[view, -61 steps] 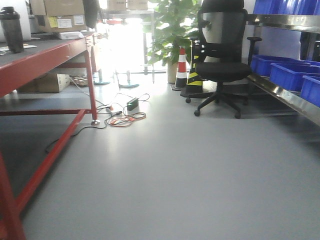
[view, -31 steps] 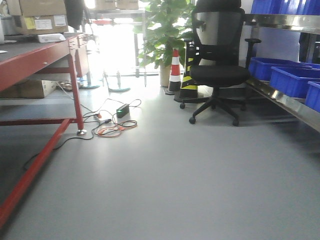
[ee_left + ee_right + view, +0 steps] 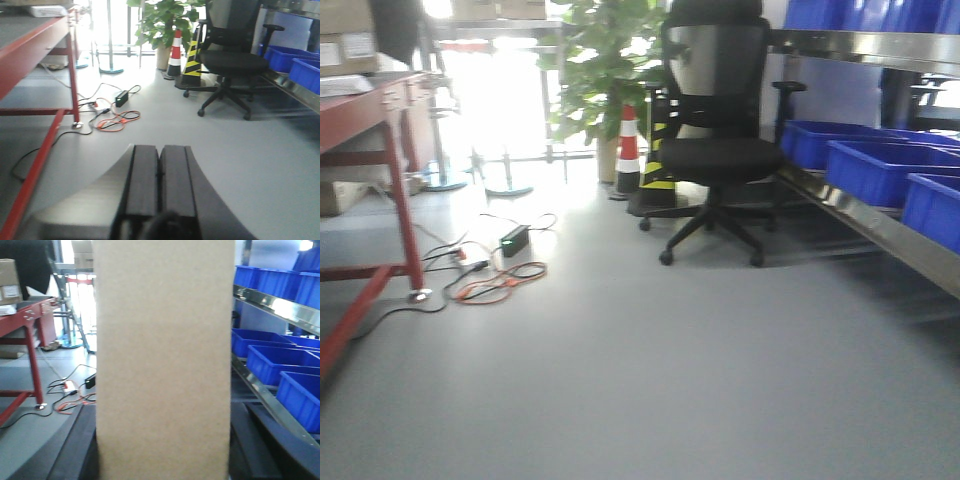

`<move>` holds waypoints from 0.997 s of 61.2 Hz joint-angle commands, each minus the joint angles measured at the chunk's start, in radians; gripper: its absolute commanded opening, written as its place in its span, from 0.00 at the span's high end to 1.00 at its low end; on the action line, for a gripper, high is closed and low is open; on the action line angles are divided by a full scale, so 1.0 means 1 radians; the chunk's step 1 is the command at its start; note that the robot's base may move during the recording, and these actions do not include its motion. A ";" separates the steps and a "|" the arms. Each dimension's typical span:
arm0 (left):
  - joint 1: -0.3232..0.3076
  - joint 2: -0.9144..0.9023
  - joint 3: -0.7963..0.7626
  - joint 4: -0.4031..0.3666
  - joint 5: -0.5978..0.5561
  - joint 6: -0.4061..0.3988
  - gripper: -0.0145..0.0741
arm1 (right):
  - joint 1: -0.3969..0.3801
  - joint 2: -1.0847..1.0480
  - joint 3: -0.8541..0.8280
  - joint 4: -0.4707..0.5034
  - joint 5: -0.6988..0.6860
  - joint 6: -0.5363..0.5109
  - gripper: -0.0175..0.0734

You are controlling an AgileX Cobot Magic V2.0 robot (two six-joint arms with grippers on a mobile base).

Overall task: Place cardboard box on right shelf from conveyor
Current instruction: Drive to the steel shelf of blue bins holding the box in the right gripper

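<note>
I see my right gripper (image 3: 162,440) pinching the cardboard box (image 3: 165,340) between its dark jaws, the right shelf (image 3: 265,299) at its right side; my left gripper (image 3: 160,180) is pressed together

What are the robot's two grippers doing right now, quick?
Left gripper: closed, nothing between its fingers.
Right gripper: closed on the cardboard box.

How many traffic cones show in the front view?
2. A red-and-white cone stands by the potted plant; a yellow-and-black cone next to it is partly hidden behind the office chair.
</note>
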 commanded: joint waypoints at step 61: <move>-0.001 -0.005 0.006 -0.008 -0.084 0.000 0.97 | -0.008 0.007 -0.033 0.003 -0.097 -0.008 0.73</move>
